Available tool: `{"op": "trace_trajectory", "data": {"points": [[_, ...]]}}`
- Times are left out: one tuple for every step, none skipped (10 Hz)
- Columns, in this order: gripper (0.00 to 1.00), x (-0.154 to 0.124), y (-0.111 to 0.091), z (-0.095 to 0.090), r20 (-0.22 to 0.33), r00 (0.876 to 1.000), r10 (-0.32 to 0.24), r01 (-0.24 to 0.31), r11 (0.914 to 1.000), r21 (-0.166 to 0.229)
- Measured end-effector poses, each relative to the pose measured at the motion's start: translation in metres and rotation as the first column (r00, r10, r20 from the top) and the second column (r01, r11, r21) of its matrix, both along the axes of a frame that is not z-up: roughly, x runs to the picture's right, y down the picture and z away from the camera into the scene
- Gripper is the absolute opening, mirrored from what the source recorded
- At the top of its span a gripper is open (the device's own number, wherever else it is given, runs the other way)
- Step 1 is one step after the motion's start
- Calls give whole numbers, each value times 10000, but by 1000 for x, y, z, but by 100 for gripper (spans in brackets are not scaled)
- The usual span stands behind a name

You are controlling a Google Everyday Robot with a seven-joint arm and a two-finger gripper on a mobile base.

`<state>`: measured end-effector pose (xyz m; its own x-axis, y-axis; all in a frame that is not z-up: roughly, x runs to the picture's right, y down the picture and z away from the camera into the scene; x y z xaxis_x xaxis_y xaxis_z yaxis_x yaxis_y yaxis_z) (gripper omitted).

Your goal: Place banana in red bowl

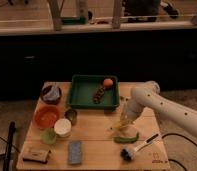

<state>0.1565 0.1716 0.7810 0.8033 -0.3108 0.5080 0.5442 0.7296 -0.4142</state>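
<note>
The banana (pixel 119 126) is small and pale yellow and is held in my gripper above the wooden table right of centre, in front of the green tray. My gripper (pixel 125 120) hangs from the white arm (pixel 157 102) closed on the banana's right end and hides part of it. The red bowl (pixel 46 116) is orange-red and shallow. It sits at the table's left side, well apart from the gripper.
A green tray (pixel 82 95) holds an orange ball (pixel 108 82) and a brown item (pixel 98 94). A maroon bowl (pixel 51 93), metal cup (pixel 71 116), white cup (pixel 62 127) and light-green cup (pixel 48 136) crowd the red bowl. A green vegetable (pixel 126 138), brush (pixel 137 147), blue sponge (pixel 75 151) and brown block (pixel 34 155) lie in front.
</note>
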Motion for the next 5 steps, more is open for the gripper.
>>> {"op": "trace_trajectory", "data": {"points": [[0, -3, -6, -9, 306, 9994, -183, 181, 9998, 83], [0, -6, -9, -15, 539, 9980, -344, 336, 9993, 161], [0, -11, -11, -20, 797, 9952, -571, 555, 9982, 231], [0, -16, -15, -23, 967, 9928, -707, 680, 9972, 318], [0, -24, -17, -28, 1229, 9875, -985, 948, 9949, 356]]}}
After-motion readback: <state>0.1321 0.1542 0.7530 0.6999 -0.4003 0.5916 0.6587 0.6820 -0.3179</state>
